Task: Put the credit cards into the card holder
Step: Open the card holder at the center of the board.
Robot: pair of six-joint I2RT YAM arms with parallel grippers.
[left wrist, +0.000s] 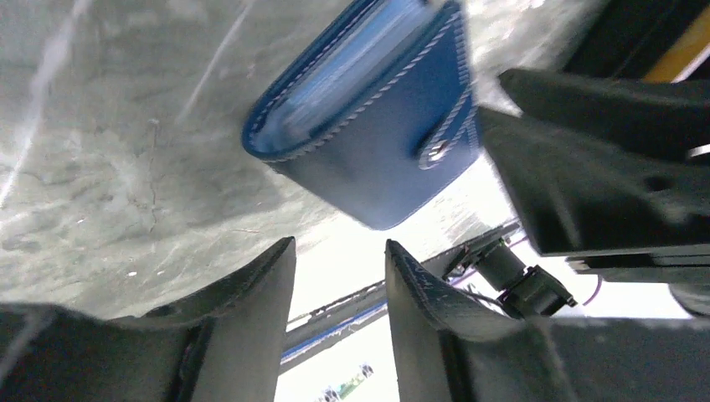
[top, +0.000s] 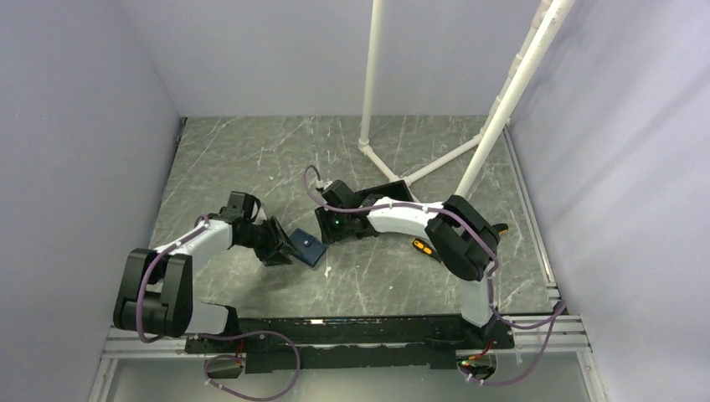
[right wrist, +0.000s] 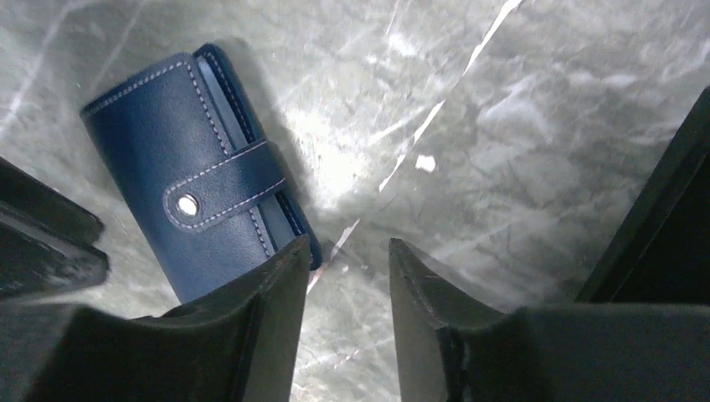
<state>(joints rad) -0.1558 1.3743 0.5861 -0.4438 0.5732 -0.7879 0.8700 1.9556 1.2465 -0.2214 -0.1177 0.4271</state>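
While the card holder (right wrist: pixel 188 167) lies snapped shut, we're gripping nothing.
It's on the desk (top: pixel 251 159), a bit left of the middle, between the left gripper (left wrist: pixel 339 251) and right gripper (right wrist: pixel 347 251). Both have their jaws parted and nothing in the gap, and the right one sits just beside its corner.

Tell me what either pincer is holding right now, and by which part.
Nothing is held. Both the left pincer and the right pincer gape empty; the blue card holder lies on the table between them.
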